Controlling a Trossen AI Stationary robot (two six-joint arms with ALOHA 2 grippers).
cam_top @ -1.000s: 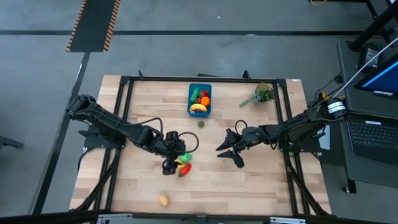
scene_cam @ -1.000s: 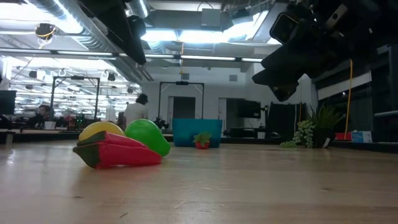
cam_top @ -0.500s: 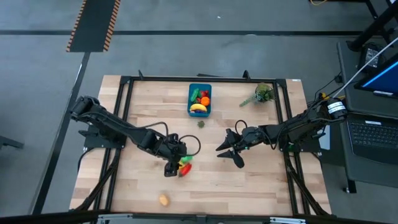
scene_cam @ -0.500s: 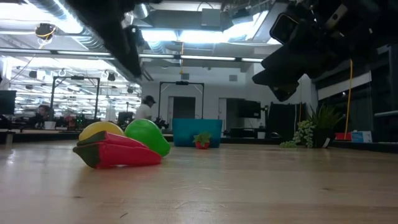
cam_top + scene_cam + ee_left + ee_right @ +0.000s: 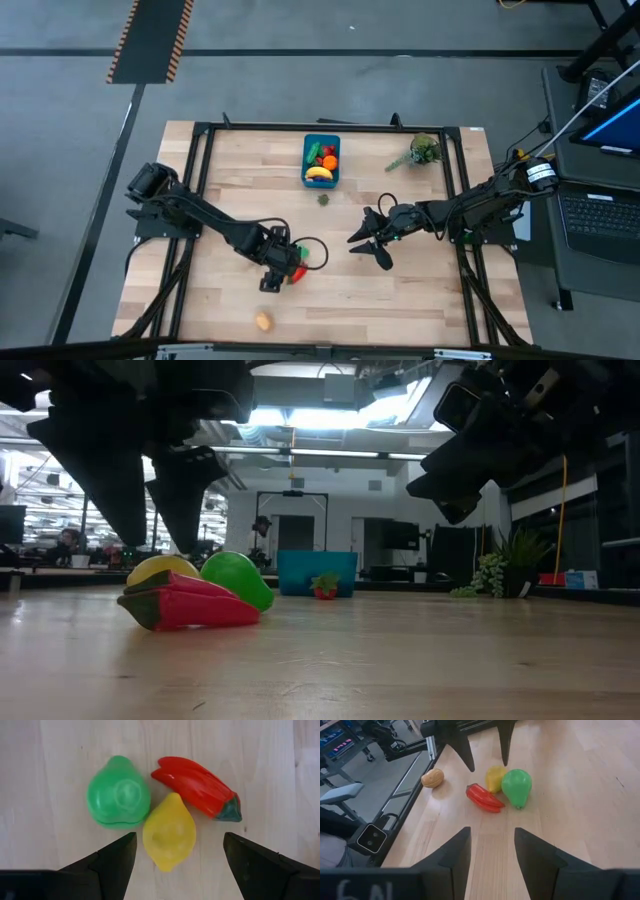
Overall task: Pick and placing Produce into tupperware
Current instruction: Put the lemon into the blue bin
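Left gripper [image 5: 177, 852] hangs wide open right over the yellow lemon [image 5: 169, 831], w/ nothing gripped, fingers not touching it, green pear [image 5: 118, 792] & red pepper [image 5: 197, 787] beside.

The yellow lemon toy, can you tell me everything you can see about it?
The yellow lemon is a smooth, shiny plastic toy, oval with a pointed tip. It lies on the wooden table, tucked against a green pear and a red pepper. The left gripper hangs right above it, fingers open on either side, not touching it.
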